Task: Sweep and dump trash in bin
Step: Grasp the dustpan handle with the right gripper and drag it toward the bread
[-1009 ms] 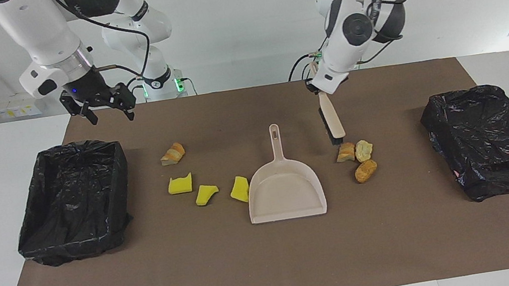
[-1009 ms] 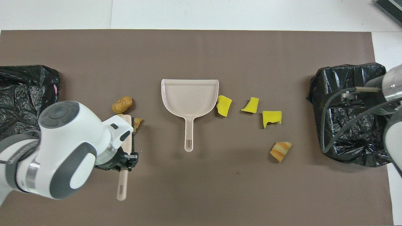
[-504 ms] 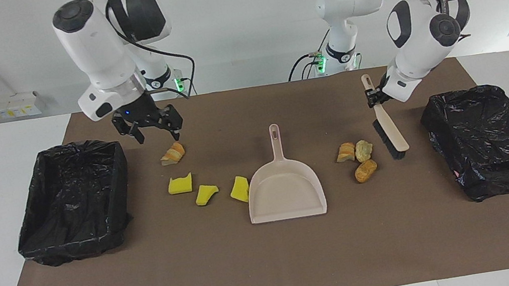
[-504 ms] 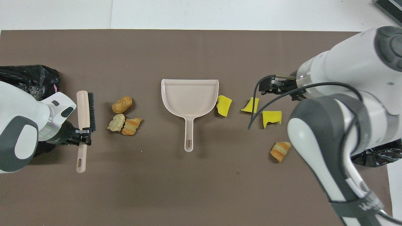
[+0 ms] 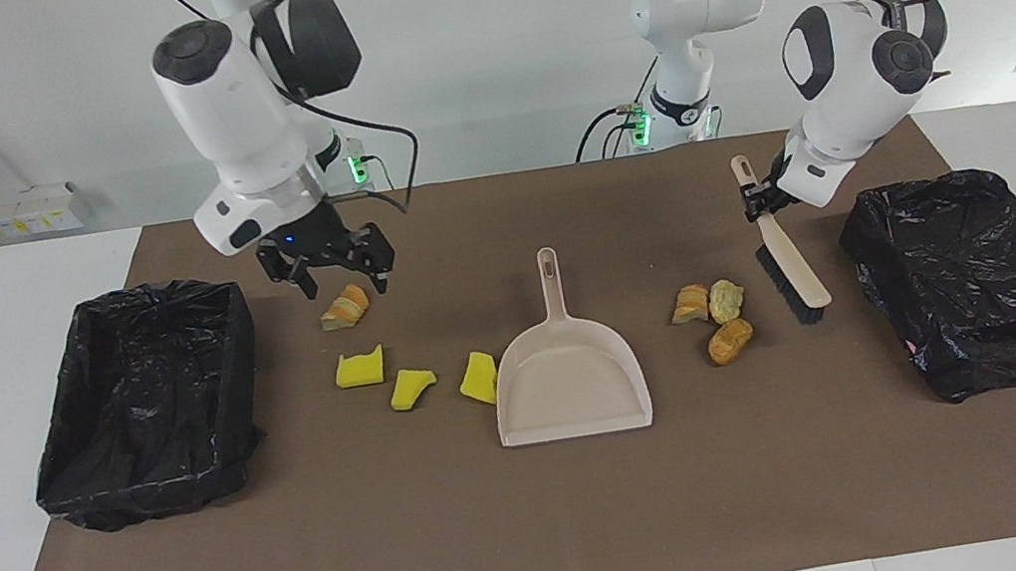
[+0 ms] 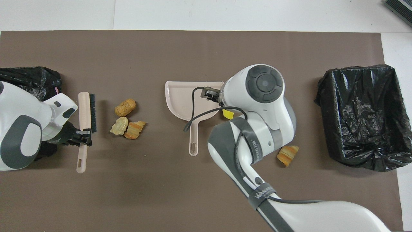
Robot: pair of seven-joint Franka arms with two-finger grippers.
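Your left pincer (image 5: 763,205) is clamped on the handle of the brush (image 5: 789,262), which slants down so that its bristles hang above the brown mat (image 5: 543,522) between the bin (image 5: 980,275) at the left arm's end of the surface and a cluster of three tan-orange chunks (image 5: 714,315). The brush hangs just beside that cluster, apart from it. Your right pincer (image 5: 343,275) hangs with its fingers spread wide and empty, high above the surface near the dustpan, touching nothing. Farther from the robots than a fourth tan-orange chunk, three yellow sponge pieces (image 5: 411,380) lie in a row on the mat, the last one touching the side of the dustpan (image 5: 571,387). The dustpan rests flat at mid-surface, handle pointing toward the robots, pan empty. A second bin (image 5: 147,400), lined in black, sits at the right arm's end. In the overhead view the right arm (image 6: 257,122) covers most of the sponge pieces.
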